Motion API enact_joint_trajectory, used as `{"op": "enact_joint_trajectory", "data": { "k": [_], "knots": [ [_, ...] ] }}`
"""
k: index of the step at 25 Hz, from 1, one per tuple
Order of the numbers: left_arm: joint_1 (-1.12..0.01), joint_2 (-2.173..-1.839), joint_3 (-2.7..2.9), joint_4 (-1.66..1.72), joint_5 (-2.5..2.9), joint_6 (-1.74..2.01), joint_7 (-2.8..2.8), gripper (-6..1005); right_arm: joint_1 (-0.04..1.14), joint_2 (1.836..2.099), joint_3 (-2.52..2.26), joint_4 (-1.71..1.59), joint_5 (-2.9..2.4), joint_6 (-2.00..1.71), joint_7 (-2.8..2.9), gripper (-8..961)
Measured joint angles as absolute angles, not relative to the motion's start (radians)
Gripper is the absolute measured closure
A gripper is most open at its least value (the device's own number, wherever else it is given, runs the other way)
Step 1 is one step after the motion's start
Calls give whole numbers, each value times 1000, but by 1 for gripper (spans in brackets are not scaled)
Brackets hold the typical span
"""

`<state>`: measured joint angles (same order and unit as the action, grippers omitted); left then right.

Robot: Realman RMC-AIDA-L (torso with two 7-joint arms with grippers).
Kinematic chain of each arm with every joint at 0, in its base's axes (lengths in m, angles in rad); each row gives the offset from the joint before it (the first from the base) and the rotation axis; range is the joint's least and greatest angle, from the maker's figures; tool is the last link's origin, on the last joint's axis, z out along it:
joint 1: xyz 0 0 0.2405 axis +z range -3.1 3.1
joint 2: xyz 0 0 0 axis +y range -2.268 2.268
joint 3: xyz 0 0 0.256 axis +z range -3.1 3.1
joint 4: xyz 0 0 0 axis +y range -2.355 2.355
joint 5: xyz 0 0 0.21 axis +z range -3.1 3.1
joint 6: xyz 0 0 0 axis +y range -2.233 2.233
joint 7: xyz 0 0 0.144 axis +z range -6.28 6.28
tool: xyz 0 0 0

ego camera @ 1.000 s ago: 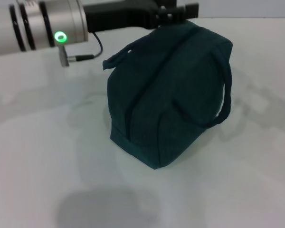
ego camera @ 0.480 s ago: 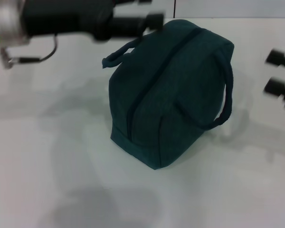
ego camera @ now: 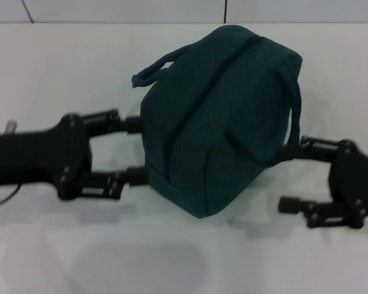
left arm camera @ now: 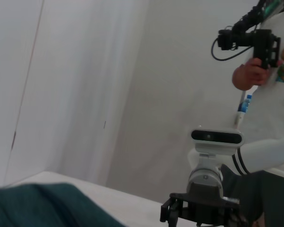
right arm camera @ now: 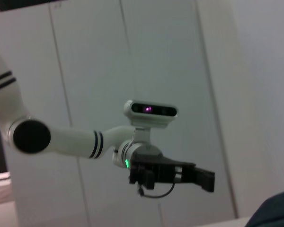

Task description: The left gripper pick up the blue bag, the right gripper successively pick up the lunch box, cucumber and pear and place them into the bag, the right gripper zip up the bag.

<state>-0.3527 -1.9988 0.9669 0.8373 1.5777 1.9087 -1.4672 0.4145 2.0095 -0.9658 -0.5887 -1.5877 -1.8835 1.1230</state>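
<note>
Teal blue bag between open left gripper and right gripper

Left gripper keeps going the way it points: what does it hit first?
Probably the bag. The open left gripper points at its left side, fingertips almost at the fabric, though depth is unclear from the head view.

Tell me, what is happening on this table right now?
A dark teal-blue fabric bag with rolled handles stands zipped shut on the white table. The robot's two black grippers flank it: the left gripper is open with its fingertips at the bag's side, and the right gripper is open on the other side, its upper finger near a handle. Neither holds the bag. No lunch box, cucumber or pear is visible.
</note>
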Motion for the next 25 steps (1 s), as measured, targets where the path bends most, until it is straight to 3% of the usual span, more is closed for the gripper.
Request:
{"op": "enact_joint_trajectory", "data": {
  "k": [25],
  "knots": [
    [-295,-2023,968,785,1676,1978,-1367,121,437,2019,-1126,-453,-1566,-1773,1004,169]
  ]
}}
